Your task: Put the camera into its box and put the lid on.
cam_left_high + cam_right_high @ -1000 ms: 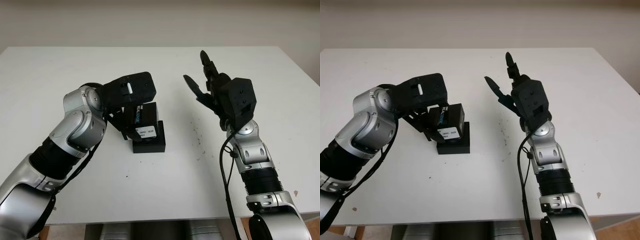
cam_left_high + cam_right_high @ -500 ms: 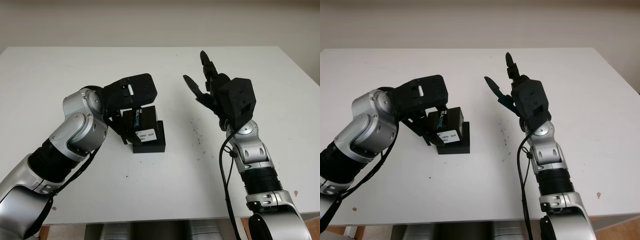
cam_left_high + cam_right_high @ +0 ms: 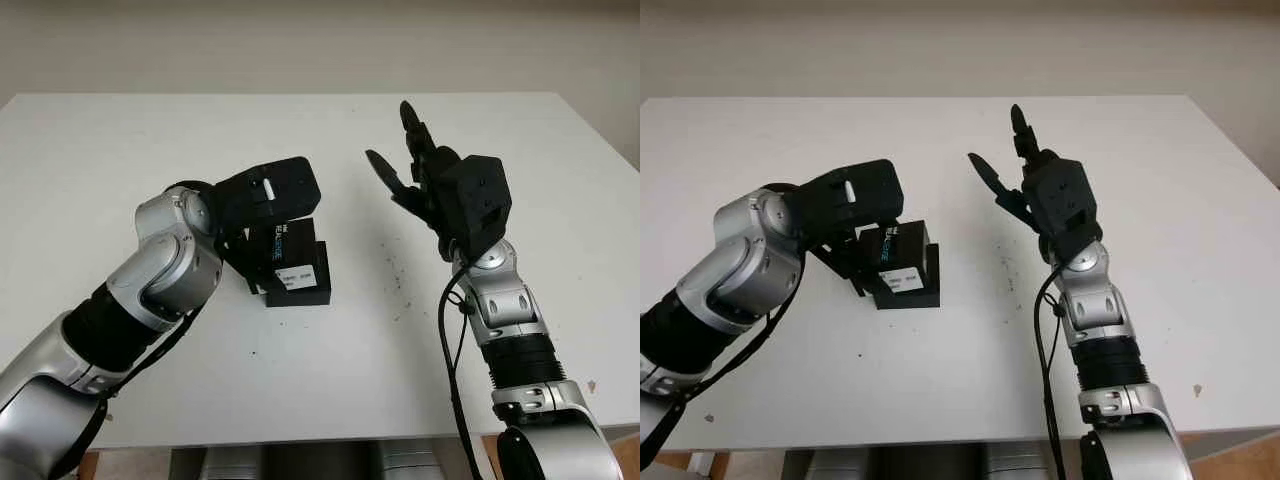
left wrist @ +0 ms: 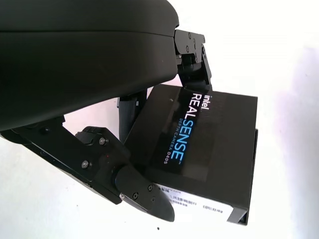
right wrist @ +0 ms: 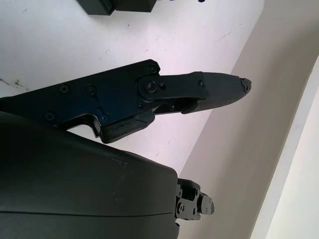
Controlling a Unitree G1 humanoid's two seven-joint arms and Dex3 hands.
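Observation:
My left hand (image 3: 258,240) is shut on the black box lid (image 3: 283,248), which is printed "Intel RealSense" (image 4: 192,127). The lid hangs tilted just over the black box base (image 3: 302,291), close to its top, near the table's middle. One black finger (image 4: 142,191) wraps the lid's near edge and another finger (image 4: 193,55) presses its far edge. The lid hides the inside of the box. My right hand (image 3: 403,160) is open, raised above the table to the right of the box, holding nothing.
The white table (image 3: 330,380) has a few small dark specks (image 3: 398,280) to the right of the box. The box's corner (image 5: 117,5) lies well apart from the right hand. A pale wall runs behind the table's far edge.
The left hand has come down and slightly right with the lid, bringing it closer over the box base. The right hand has stayed where it was.

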